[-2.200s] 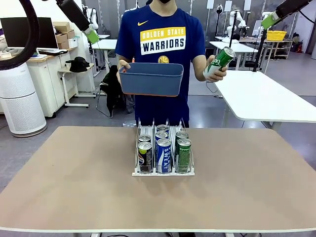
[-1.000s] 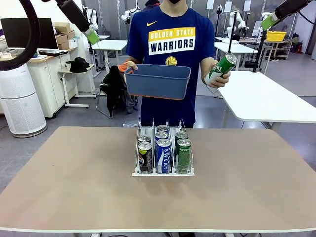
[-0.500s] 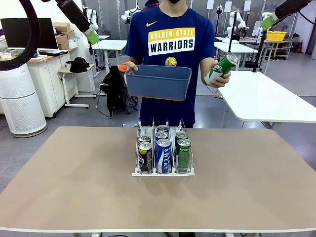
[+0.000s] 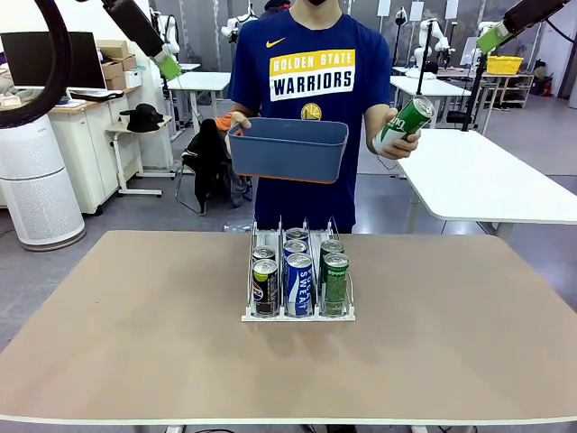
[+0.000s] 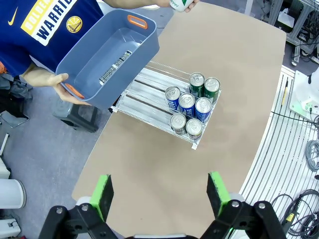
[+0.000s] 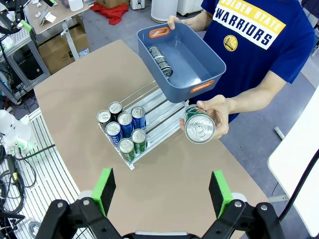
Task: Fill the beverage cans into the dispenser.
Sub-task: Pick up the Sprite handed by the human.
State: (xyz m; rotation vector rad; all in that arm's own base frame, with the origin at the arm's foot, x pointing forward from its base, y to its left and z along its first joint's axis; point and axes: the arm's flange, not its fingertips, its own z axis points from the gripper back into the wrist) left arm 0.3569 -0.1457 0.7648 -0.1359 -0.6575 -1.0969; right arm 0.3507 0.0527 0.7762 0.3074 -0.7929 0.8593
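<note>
Standing in white dispenser (image 4: 297, 317) — seven slim cans (image 4: 298, 284), black, blue, green; left fingers (image 5: 103, 194) apart; right fingers (image 6: 218, 191) apart.

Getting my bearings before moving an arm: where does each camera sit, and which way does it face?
Front: on the robot's side between the arms, facing across the table to the person; left gripper and right gripper at the top corners.
Left wrist: high up, looking down on the dispenser and bin; left gripper open at the bottom edge.
Right wrist: high up, looking down on the hand with a green can; right gripper open at the bottom edge.
Shared: both wrist views show dispenser, bin and person.
</note>
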